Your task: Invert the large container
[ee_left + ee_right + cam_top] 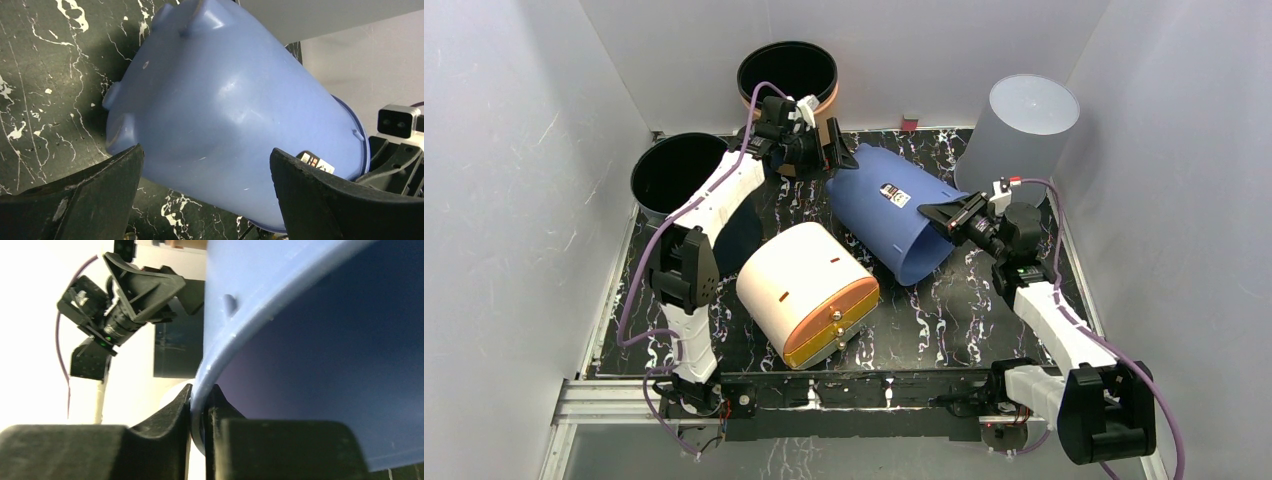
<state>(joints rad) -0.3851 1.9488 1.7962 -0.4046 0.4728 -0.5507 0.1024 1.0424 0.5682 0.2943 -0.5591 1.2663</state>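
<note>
White-walled booth, black marbled tabletop (944, 330). On it the large blue container (886, 205) lies tipped on its side, closed base toward the back-left, open mouth toward the front-right.

Right tool (929, 212) is clenched on the container's rim at the mouth, one finger inside the wall and one outside. The right wrist view shows the lip pinched between them. Left tool (832, 155) hangs released at the container's base end, jaws spread wide, no contact visible.

A cream-and-orange tub (809, 290) lies just front-left of the container. A grey cylinder (1027, 120) stands behind its mouth end. Black buckets (674, 170) sit beyond its base end.

Step in hand, by your best reading: bringing the mouth down onto the tabletop.
- Pivot about the rim grip, and go slowly; a thin-lip pinch may slip under twist.
- Bring the spread left tool in to lift and steady the base end as it goes over.
- Mind the cylinder and the tub on either side of the container; it needs room to stand.
</note>
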